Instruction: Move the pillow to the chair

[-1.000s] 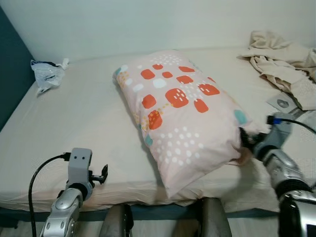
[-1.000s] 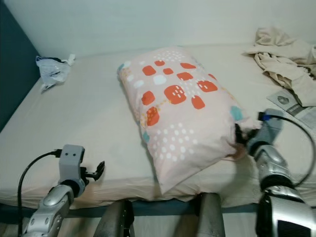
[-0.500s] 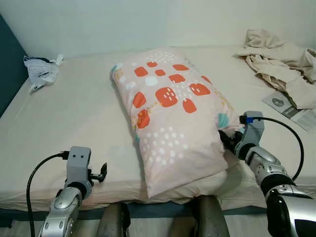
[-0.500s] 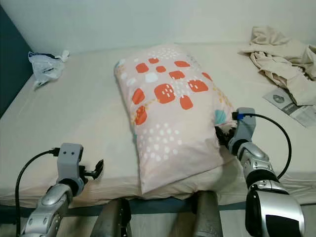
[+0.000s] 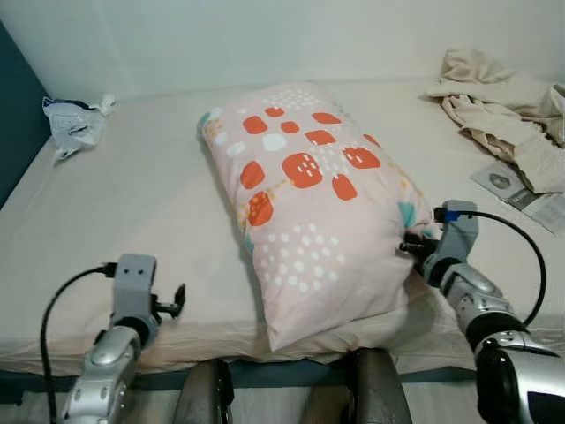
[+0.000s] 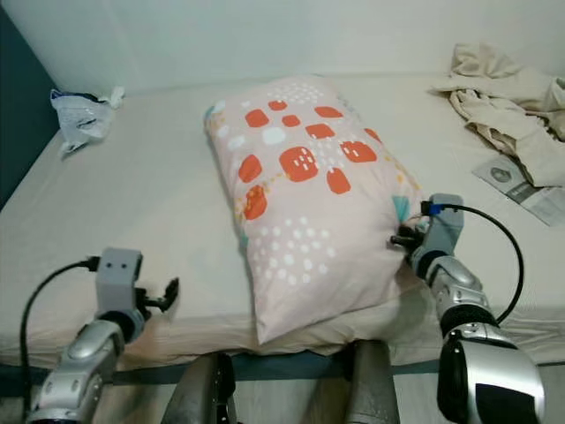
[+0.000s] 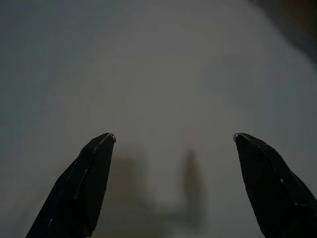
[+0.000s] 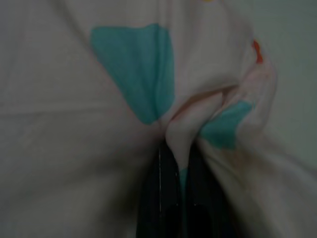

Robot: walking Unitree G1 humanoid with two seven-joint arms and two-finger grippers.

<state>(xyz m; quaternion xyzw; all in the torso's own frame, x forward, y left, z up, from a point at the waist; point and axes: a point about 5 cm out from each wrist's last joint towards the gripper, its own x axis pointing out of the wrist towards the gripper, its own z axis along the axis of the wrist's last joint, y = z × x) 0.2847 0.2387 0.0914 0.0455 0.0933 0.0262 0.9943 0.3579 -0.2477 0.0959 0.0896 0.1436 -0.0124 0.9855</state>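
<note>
A pale pink pillow [image 5: 309, 203] with orange and teal patches lies lengthwise on the bed [image 5: 150, 203], its near end hanging over the front edge. My right gripper [image 5: 413, 247] is at the pillow's near right side, shut on a pinched fold of the pillowcase [image 8: 188, 129]; its dark fingers [image 8: 171, 193] are pressed together under the cloth. Over the bed's front edge on the left my left gripper [image 5: 177, 300] hovers open, well apart from the pillow. Its fingertips [image 7: 101, 148] stand wide with only bare sheet between them.
Crumpled beige cloth [image 5: 508, 106] lies at the bed's back right, with a printed leaflet [image 5: 521, 190] in front of it. A plastic bag [image 5: 75, 124] sits at the back left beside a dark teal wall [image 5: 13, 132]. My legs [image 5: 207, 397] press against the bed front.
My right gripper, holding the pillowcase, dragged the pillow's near end leftwards, then eased slightly back right. The left gripper moved a little sideways. The view shifted slightly.
</note>
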